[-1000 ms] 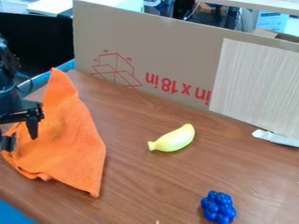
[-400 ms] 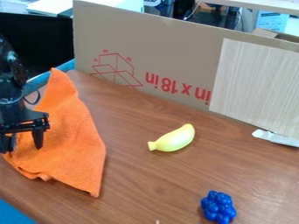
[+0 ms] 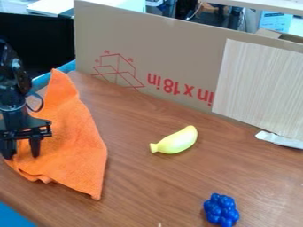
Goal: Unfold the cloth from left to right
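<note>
Orange fabric cloth [image 3: 72, 146] lies at the left edge of a brown wooden table [image 3: 154, 186], under an open black two-finger gripper [image 3: 22, 153]; grasping appears the step, next requiring a pinch.

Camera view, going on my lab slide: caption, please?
Open WidowX 250 gripper at an orange cloth on a wood-grain table, beside a yellow toy banana and blue toy grapes.

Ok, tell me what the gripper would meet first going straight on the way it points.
Most likely the orange cloth: the open gripper points down at it. Whether the fingertips touch it or hang just above is unclear from this angle.
</note>
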Available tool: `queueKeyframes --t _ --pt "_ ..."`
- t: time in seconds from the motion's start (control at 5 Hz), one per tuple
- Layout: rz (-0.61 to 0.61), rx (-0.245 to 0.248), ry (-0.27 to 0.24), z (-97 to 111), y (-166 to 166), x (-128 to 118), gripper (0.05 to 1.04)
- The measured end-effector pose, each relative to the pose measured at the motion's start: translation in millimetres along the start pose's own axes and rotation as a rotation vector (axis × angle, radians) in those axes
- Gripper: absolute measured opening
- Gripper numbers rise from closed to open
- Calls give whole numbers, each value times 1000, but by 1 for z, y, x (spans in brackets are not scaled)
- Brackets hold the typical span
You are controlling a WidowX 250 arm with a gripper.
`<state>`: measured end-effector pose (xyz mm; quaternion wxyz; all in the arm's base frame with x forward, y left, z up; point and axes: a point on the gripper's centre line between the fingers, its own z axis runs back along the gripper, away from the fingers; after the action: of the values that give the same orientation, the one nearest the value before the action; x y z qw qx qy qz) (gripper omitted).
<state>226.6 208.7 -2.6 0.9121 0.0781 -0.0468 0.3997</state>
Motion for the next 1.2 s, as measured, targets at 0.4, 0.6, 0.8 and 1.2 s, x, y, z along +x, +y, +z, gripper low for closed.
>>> queueKeyframes --t 0.4,0.6,0.8,1.2 --pt "-14 11 9 -5 4 -1 163" --pt "-22 11 12 -4 4 0 64" --pt "-11 -33 32 14 -1 0 53" --pt "-5 -121 21 64 -34 21 52"
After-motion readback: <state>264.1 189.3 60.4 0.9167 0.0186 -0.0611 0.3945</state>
